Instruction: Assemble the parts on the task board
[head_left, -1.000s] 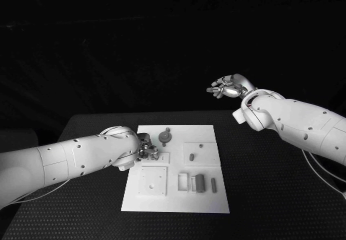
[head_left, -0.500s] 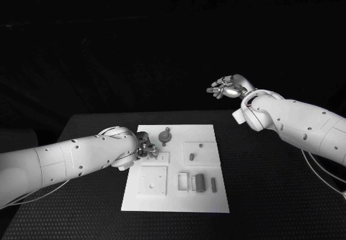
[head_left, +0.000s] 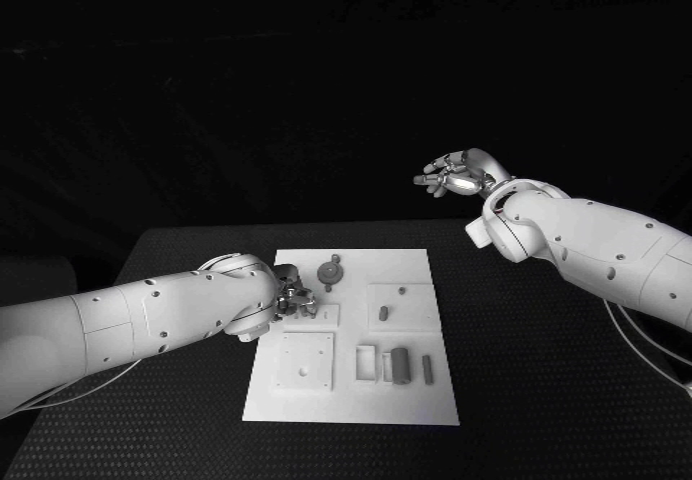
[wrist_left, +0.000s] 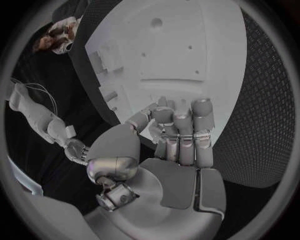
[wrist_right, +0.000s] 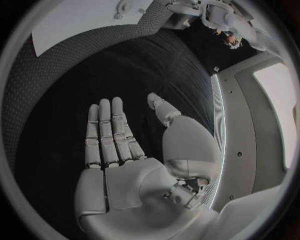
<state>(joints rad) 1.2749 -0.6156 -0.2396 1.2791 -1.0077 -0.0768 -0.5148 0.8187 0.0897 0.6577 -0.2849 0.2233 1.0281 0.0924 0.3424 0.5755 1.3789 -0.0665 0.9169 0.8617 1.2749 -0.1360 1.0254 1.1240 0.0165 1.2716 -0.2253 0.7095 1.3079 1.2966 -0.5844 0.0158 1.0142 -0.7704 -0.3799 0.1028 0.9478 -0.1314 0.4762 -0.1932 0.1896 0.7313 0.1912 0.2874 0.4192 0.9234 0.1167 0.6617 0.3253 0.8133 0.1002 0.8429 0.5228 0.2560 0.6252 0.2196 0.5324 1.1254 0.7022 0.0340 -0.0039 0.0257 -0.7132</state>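
The white task board (head_left: 411, 270) lies in the middle of the black table. Grey parts lie on it: a round one (head_left: 330, 270) at the far side, a small peg (head_left: 384, 314) in the middle, and two long pieces (head_left: 400, 366) near the front. My left hand (head_left: 294, 298) hangs over the board's left edge above a small oblong plate (head_left: 323, 316). Its fingers (wrist_left: 181, 125) curl towards the thumb above the board (wrist_left: 187, 50), and what lies between them is hidden. My right hand (head_left: 459, 172) is raised high beyond the table's far right. Its fingers (wrist_right: 109, 135) are spread and hold nothing.
A square plate (head_left: 306, 362) with small holes sits in the board's front left. Pale frames (head_left: 366, 362) lie beside the long pieces. Black table (head_left: 534, 380) stretches right of the board, and the board's corner (wrist_right: 81, 20) shows far below the right hand.
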